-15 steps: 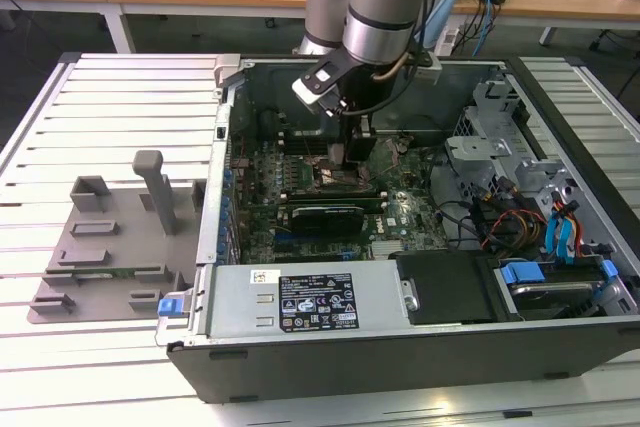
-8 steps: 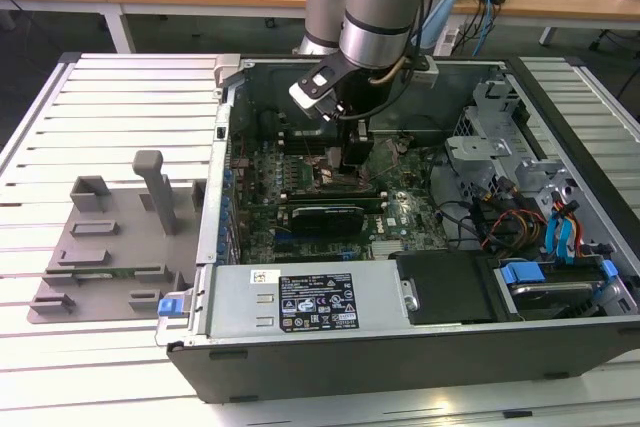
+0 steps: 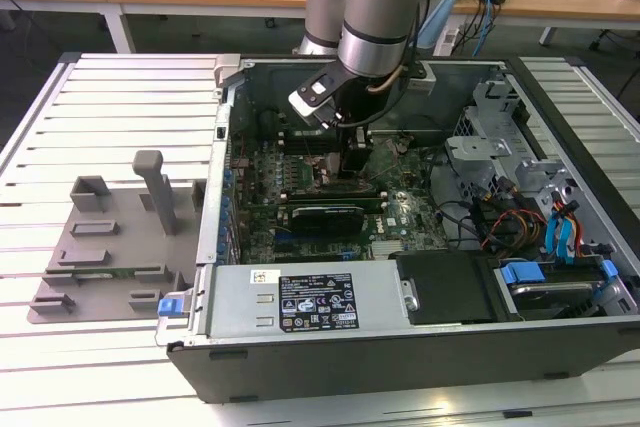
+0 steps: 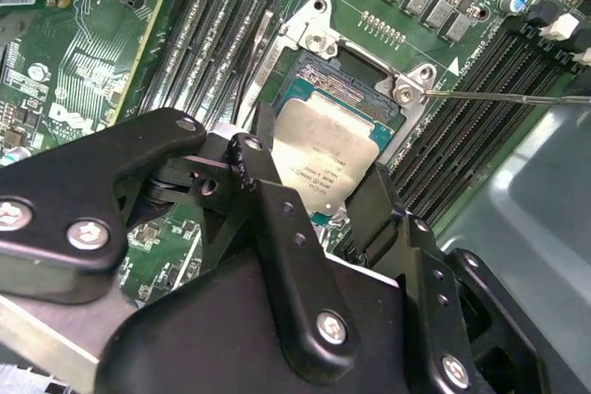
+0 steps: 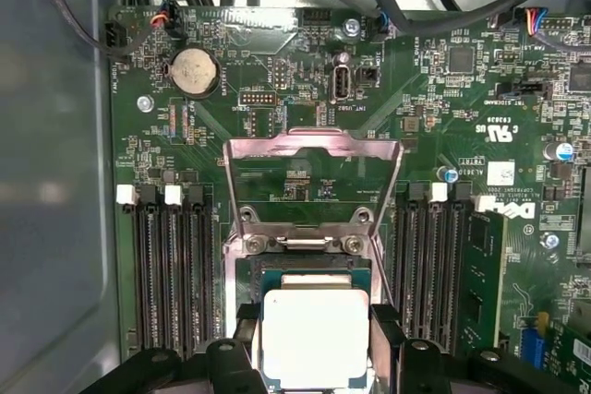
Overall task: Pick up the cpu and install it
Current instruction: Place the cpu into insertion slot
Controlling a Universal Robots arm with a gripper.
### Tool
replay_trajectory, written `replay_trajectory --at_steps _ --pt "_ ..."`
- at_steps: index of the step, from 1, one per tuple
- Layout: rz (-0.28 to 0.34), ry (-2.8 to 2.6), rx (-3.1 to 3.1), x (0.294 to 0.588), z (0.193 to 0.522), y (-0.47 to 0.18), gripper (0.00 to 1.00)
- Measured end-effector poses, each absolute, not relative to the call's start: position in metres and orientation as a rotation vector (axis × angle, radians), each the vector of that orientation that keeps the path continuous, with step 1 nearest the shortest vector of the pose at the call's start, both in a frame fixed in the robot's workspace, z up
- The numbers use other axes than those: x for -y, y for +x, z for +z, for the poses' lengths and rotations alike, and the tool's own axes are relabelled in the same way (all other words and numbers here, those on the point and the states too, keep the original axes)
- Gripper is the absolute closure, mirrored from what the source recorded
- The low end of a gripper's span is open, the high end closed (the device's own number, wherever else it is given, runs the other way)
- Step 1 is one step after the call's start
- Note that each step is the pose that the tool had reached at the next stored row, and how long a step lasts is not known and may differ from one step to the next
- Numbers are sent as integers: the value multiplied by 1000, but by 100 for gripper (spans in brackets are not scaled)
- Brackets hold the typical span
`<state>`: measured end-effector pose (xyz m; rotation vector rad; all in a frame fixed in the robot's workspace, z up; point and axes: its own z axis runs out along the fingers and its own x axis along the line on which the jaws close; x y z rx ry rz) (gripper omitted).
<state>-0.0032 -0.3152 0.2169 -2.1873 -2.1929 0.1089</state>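
First wrist view: gripper (image 5: 314, 328), jaws tight on the cpu (image 5: 314, 343), seemingly within the open motherboard socket (image 5: 314, 244).

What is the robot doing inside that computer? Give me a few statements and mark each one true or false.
1. The gripper holds the cpu between its fingers. True.
2. The cpu lies on a grey tray outside the computer. False: it is in the gripper, right at the motherboard socket.
3. The socket's metal cover frame stands open. True.
4. The computer case is closed up. False: its side is open and the arm reaches down into it.
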Motion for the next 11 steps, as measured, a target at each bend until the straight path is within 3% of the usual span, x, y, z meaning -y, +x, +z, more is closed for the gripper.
replay_trajectory --at_steps 11 --pt "109 -2187 2193 315 207 -3 45"
